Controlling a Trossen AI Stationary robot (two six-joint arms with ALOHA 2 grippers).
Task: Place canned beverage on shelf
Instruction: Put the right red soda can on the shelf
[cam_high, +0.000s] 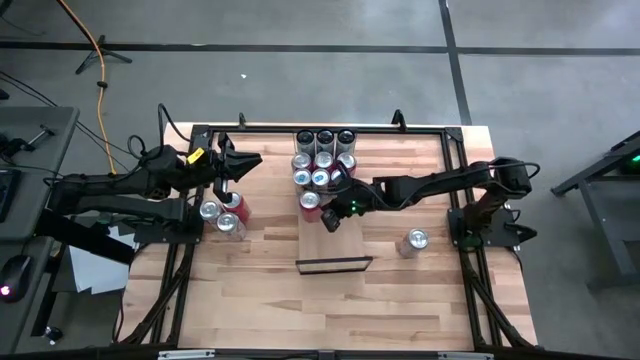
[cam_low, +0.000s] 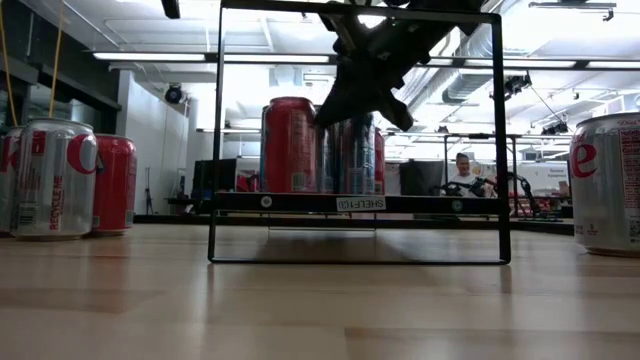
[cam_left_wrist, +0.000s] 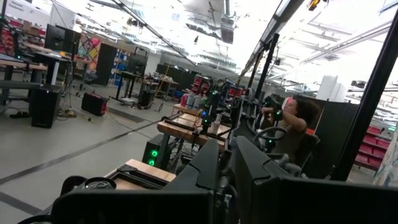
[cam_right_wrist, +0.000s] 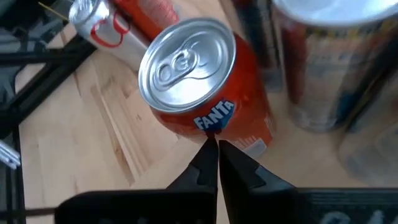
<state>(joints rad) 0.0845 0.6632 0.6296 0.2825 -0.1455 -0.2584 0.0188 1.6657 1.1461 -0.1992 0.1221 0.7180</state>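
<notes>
An orange Fanta can (cam_right_wrist: 199, 93) stands upright on the pale shelf board (cam_high: 335, 245), near the board's middle (cam_high: 310, 203). In the low view the same can (cam_low: 290, 145) shows well behind the shelf's front edge (cam_low: 300, 202). My right gripper (cam_right_wrist: 214, 149) is shut and slants down, its tips at the can's side just under the rim, on the can's near right side (cam_high: 330, 222). My left gripper (cam_high: 256, 159) is shut, held up at the table's far left and far from the can; its fingers (cam_left_wrist: 211, 165) point out into the room. My right gripper's shut fingertips (cam_right_wrist: 210, 144) meet the picture of the Fanta can's side wall (cam_right_wrist: 214, 127) just below the printed name, coming slanting down from the near right. Whether they touch the wall or stop just short of it, I cannot tell. The can stands upright on the shelf.
Several cans (cam_high: 325, 160) crowd the shelf's far end. Two silver cans and a red can (cam_high: 220, 215) stand on the table to the left, and one silver can (cam_high: 415, 241) to the right. A black frame (cam_low: 500, 140) rises at the shelf's near end. A person (cam_low: 462, 170) sits beyond the table.
</notes>
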